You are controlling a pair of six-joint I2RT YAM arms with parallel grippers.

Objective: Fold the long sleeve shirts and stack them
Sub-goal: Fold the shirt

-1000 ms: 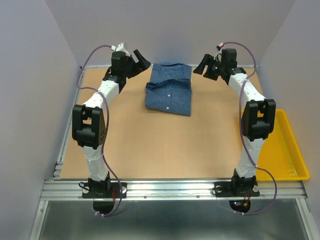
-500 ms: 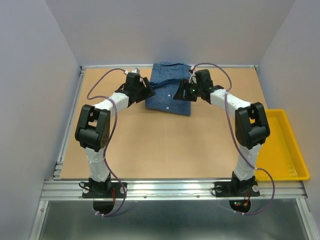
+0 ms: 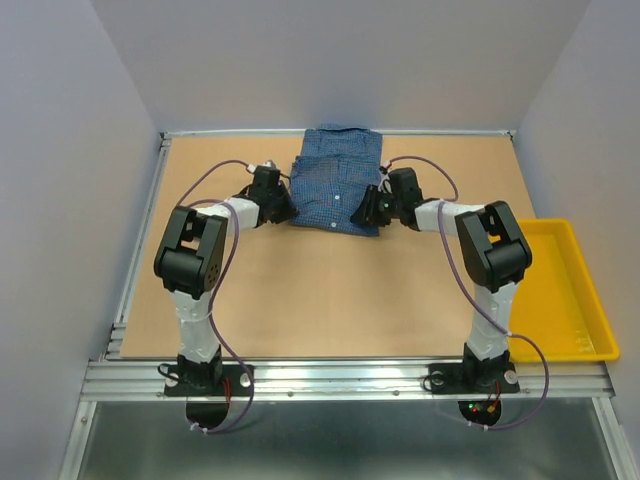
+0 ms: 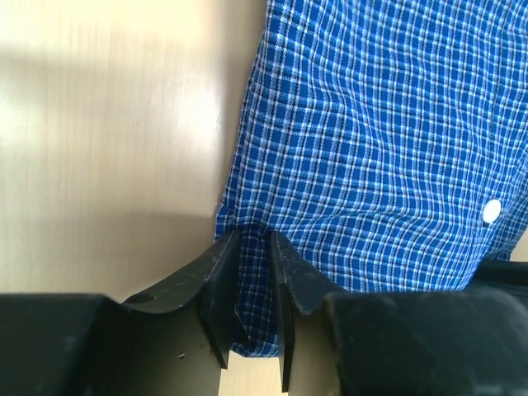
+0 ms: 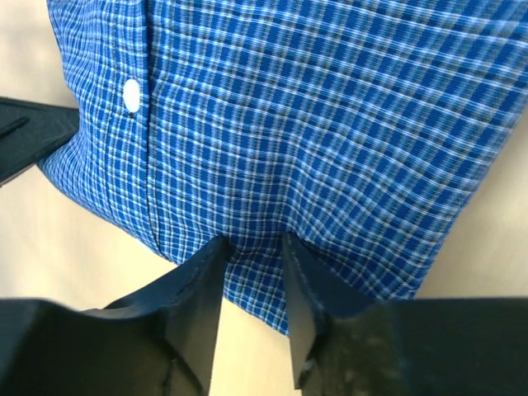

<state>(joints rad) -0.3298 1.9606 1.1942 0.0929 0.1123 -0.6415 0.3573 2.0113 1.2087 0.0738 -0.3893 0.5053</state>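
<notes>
One blue fine-checked button-up shirt [image 3: 335, 185]; left pincer [image 4: 253, 241] and right pincer [image 5: 252, 244] pinch its near hem, shirt apparently already folded; next probably needs an even lift.

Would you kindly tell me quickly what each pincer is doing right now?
Left pincer: closed on the left edge of the shirt.
Right pincer: closed on the shirt's right edge.

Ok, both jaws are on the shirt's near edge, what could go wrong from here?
The left jaws pinch only a small tuck at the shirt corner, so it may slip free on lifting. The right jaws grip the folded edge; catching only some layers could undo the fold.
</notes>
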